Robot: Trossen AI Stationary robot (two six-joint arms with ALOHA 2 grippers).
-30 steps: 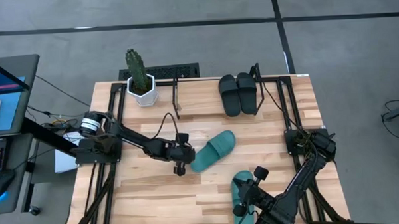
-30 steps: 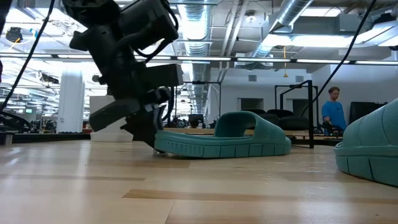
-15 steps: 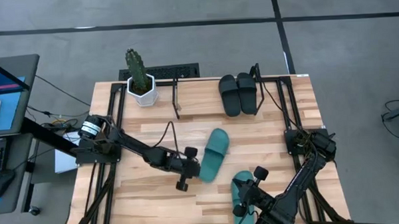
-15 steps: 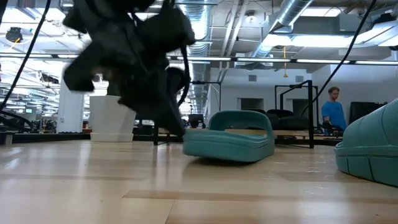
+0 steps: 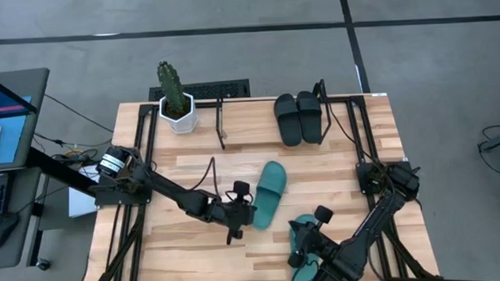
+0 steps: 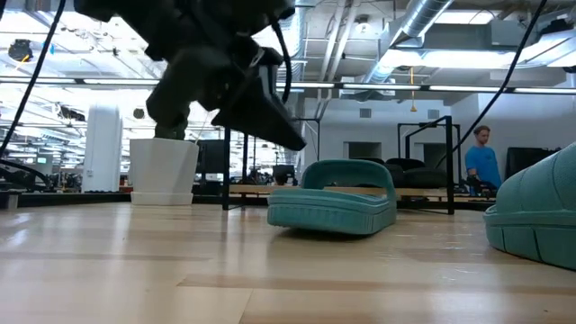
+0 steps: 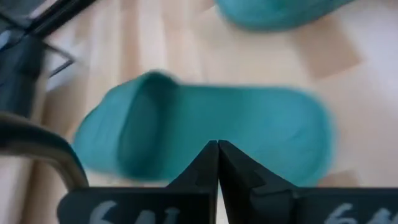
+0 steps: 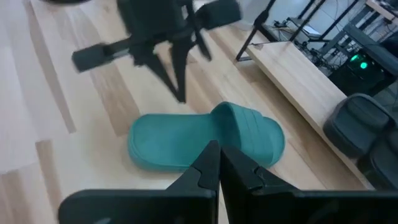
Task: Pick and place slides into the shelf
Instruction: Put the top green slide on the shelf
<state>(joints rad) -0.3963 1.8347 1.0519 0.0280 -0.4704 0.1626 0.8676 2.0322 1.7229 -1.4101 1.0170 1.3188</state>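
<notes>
Now teal slide (image 5: 268,194) just beside left gripper (image 5: 242,214), jaws closed, empty.

Sandals, teal: two — one (image 5: 269,193) mid-worktop, one (image 5: 306,239) partly under the right arm.
Sandals, black: two, as a pair (image 5: 298,117) on the rack.
Rack (image 5: 222,108), black metal: one.
Cactus in white pot (image 5: 176,98): one.
Robot arms: two.
Worktop (image 5: 375,128), wooden: one.
Person (image 6: 481,158) in background: one.
</notes>
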